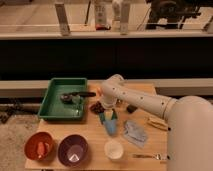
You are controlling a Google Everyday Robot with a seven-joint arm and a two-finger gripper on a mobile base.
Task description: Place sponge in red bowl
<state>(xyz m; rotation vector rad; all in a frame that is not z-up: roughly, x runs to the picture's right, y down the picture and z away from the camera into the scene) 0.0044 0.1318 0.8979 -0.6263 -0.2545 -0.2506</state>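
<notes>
- The tool [108, 117], at the end of the white jointed arm [142, 101], hung pointing down over the middle of the pale wooden bench [92, 134]. Its two fingers were spread apart and held nothing.
- The small teal rectangular sponge [111, 128] lay flat on the bench directly under the tool, its far end at or between the fingertips. This looked like a line-up for a top-down grasp, which would explain the open jaws.
- The round orange-red bowl [29, 145] sat at the front left corner of the bench, well apart from the sponge. The sponge had not yet been lifted, and a carry across to the left was yet to come.
- A round purple bowl [63, 148] stood just beside the red one, on the side nearer the sponge, so the carry would probably pass over or close by it.
- Whether the fingertips touched the sponge or only hovered above it could not be made out, because their dark colour blended into its top edge.
- Something orange lay inside the red bowl, but I could not tell what it was.
- The arm's bulky lower section filled the right-hand corner and hid that part of the bench.
- A crumpled grey-blue cloth [135, 131] lay just to the right of the sponge, and a small white cup [114, 149] stood just in front of it. Both were close enough to crowd a grasp.
</notes>
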